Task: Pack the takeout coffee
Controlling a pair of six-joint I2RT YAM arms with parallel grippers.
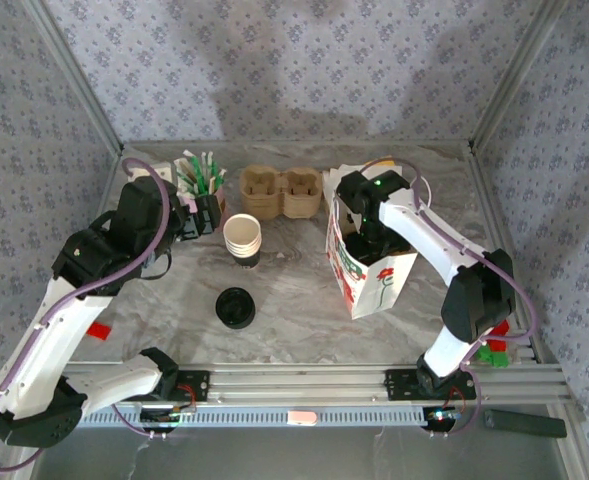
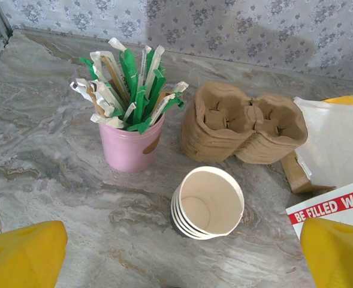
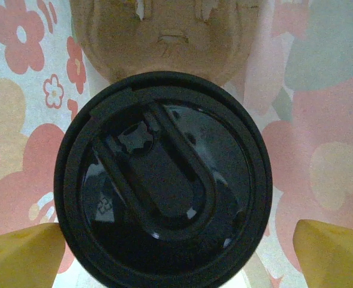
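- Top view: right gripper (image 1: 372,240) is sunk into the mouth of the paper bag (image 1: 374,285). The bag stands on its own, nothing bracing it. Risk: a finger snags the bag wall on the way out and the bag topples or drags.
- Top view: left gripper (image 1: 206,215) hovers near the stack of paper cups (image 1: 242,238). A loose black lid (image 1: 235,307) lies apart on the table (image 1: 294,290).
- Left wrist: left jaws are spread wide and hold nothing. A careless sweep could knock over the cup stack or the pink cup (image 2: 130,147).
- Right wrist: takeout coffee (image 3: 164,180) sits inside the bag, lid up, with tan cardboard (image 3: 164,36) just behind it. Jaws are wide on either side of the lid, with no grip. Risk: the left finger (image 3: 20,255) sits very close to the rim, so a skewed lift could clip the lid and tip the cup.
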